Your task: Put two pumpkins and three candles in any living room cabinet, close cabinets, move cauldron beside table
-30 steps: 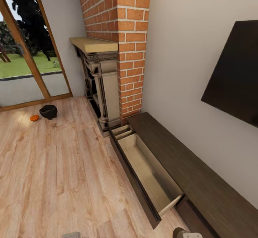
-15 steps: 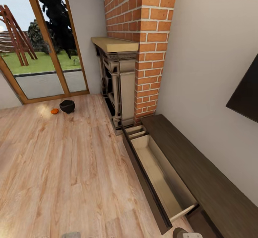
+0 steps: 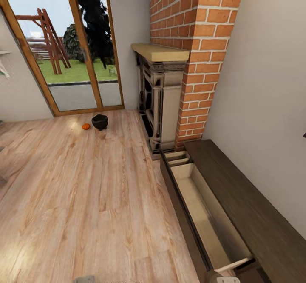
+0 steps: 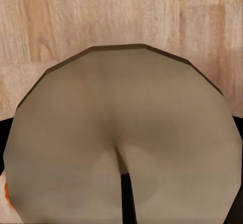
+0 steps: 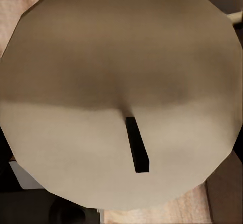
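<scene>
The black cauldron (image 3: 100,121) stands on the wood floor near the glass door, with a small orange pumpkin (image 3: 86,126) just beside it. The long dark-brown cabinet (image 3: 255,215) runs along the right wall, and its pale-lined drawer (image 3: 204,215) is pulled open and holds nothing. In the left wrist view a grey-beige candle (image 4: 121,113) with a dark wick sits close up, dark parts of my left gripper (image 4: 121,148) showing at both its sides. A second candle (image 5: 121,72) is held the same way in my right gripper (image 5: 121,133), over floor and cabinet edge.
A stone fireplace (image 3: 161,95) with a pale mantel stands against a red brick chimney (image 3: 195,27), just beyond the cabinet's far end. A wood-framed glass door (image 3: 72,61) closes the far side. Open wood floor (image 3: 85,198) lies between me and the cauldron.
The head view has swung left and the whole picture has shifted right. The cauldron, pumpkin and open drawer keep their places in the room.
</scene>
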Controlling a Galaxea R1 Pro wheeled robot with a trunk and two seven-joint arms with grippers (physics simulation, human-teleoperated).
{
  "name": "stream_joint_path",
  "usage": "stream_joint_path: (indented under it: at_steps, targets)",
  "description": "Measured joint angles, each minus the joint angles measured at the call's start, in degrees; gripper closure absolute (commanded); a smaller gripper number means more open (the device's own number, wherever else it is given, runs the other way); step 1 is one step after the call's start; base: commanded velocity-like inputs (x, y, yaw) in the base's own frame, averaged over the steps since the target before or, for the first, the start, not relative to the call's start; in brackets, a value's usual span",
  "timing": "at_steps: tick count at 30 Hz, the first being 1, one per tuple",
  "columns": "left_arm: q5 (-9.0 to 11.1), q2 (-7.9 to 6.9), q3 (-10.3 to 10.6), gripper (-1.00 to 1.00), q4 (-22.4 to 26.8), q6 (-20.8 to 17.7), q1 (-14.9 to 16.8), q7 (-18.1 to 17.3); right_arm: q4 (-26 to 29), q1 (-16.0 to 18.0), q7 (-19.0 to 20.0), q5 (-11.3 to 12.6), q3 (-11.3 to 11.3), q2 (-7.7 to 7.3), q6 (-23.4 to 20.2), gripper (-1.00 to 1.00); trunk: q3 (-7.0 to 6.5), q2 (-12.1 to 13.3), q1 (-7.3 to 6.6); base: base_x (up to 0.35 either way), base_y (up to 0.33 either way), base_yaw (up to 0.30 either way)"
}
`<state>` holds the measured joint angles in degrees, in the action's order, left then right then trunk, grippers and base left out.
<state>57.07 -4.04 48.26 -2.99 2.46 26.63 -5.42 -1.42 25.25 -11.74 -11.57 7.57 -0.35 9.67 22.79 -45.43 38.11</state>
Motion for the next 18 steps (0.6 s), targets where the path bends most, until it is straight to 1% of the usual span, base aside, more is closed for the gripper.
stream_joint_path:
  at_steps: [18]
  targets:
    - [-0.09,-0.17,0.01,1.0,-0.08,0.0,0.0,0.0,0.0,-0.01,0.0,-0.01,-0.01,0.0,-0.01,1.0,0.38,0.0,0.0,0.0,0.0,0.289]
